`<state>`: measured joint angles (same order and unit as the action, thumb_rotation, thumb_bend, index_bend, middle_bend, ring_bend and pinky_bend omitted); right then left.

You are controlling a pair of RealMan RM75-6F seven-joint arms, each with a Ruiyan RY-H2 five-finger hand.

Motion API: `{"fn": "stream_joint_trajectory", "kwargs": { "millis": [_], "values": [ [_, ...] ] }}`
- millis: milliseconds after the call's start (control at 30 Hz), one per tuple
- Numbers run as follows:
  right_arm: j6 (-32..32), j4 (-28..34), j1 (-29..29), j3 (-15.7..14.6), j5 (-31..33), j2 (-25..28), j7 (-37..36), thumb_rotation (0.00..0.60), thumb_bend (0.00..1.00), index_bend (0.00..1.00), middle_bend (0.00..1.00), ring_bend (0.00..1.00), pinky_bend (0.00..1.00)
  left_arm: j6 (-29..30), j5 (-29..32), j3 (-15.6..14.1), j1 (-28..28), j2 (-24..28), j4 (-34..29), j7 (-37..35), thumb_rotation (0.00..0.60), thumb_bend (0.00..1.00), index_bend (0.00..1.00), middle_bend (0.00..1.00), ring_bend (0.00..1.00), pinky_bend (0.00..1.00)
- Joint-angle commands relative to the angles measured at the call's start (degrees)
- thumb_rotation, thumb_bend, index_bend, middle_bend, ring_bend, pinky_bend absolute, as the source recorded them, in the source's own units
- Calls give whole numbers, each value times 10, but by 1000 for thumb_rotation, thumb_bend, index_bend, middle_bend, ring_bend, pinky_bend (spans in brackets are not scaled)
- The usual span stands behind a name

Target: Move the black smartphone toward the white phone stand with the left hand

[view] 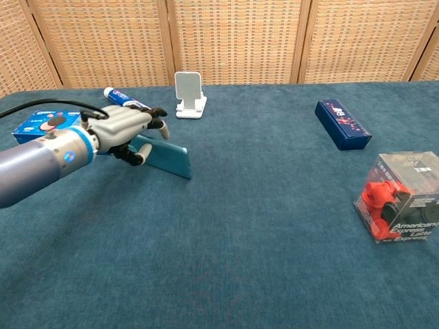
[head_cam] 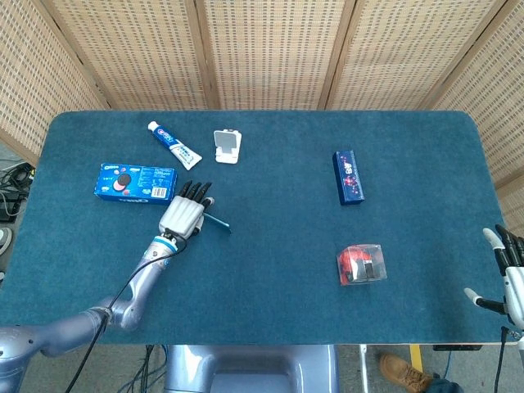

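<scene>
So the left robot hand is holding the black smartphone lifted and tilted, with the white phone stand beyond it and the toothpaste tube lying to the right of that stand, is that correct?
Not quite: the toothpaste tube lies left of the white phone stand, as the head view shows. The left robot hand does hold the black smartphone lifted and tilted, short of the stand.

Left hand (view: 127,127) clasped around a load, right hand (head_cam: 509,274) open-fingered at table edge
</scene>
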<state>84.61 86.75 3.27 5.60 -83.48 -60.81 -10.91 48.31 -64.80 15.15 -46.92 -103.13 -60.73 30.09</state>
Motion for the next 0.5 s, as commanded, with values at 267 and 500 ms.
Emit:
{"fn": "stream_joint_trajectory", "kwargs": {
  "millis": [267, 500],
  "values": [
    [-9, -8, 3, 3, 8, -2, -7, 600, 0, 32, 0, 0, 0, -3, 61, 31, -39, -10, 1, 58, 600, 606, 164, 0, 0, 0],
    [-5, -5, 2, 3, 6, 1, -12, 600, 0, 32, 0, 0, 0, 52, 41, 34, -18, 41, -74, 33, 600, 307, 20, 0, 0, 0]
  ]
}}
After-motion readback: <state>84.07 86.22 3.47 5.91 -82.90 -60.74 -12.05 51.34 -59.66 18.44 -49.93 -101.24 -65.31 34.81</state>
